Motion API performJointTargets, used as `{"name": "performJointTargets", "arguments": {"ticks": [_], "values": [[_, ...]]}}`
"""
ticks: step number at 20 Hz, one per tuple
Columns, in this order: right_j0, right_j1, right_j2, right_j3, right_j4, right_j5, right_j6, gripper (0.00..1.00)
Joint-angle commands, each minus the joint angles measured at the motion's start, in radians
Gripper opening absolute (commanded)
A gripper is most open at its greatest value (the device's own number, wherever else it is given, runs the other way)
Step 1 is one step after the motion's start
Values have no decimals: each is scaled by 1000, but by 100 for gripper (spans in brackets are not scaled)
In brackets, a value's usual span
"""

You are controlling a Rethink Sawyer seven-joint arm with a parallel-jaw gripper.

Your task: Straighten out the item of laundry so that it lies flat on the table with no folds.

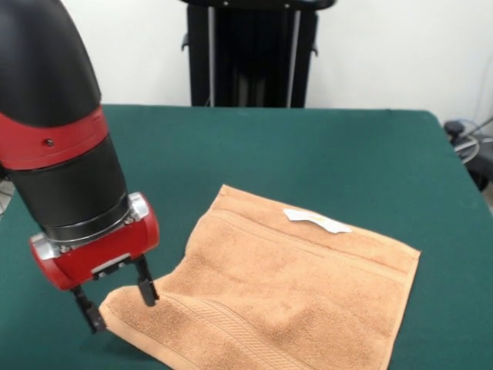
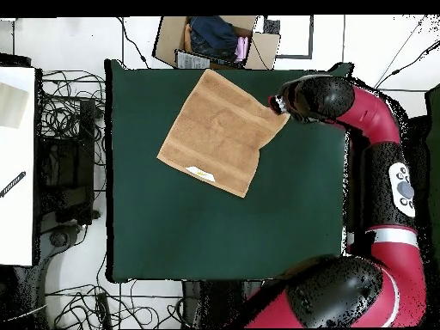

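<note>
A looped, rough terry cloth with ribbed bands is seen in the towel (image 1: 285, 301), a matt felt-like cloth in the green table (image 1: 308, 154), a smooth paper-like white in the tag (image 1: 316, 221), and glossy red and black plastic with a metal ring above the gripper (image 1: 115, 301).

You've got an orange-tan towel (image 1: 285, 301) with ribbed bands and a white tag (image 1: 316, 221), on a dark green table (image 1: 308, 154); the gripper (image 1: 115, 299) is black-fingered under a red housing.
</note>
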Motion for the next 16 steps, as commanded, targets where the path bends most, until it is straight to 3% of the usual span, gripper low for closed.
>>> {"name": "performJointTargets", "arguments": {"ticks": [1, 9, 16], "values": [[-4, -30, -19, 198, -18, -19, 34, 100], [-12, -55, -22, 248, -19, -39, 57, 100], [-5, -52, -26, 234, -25, -35, 56, 100]]}}
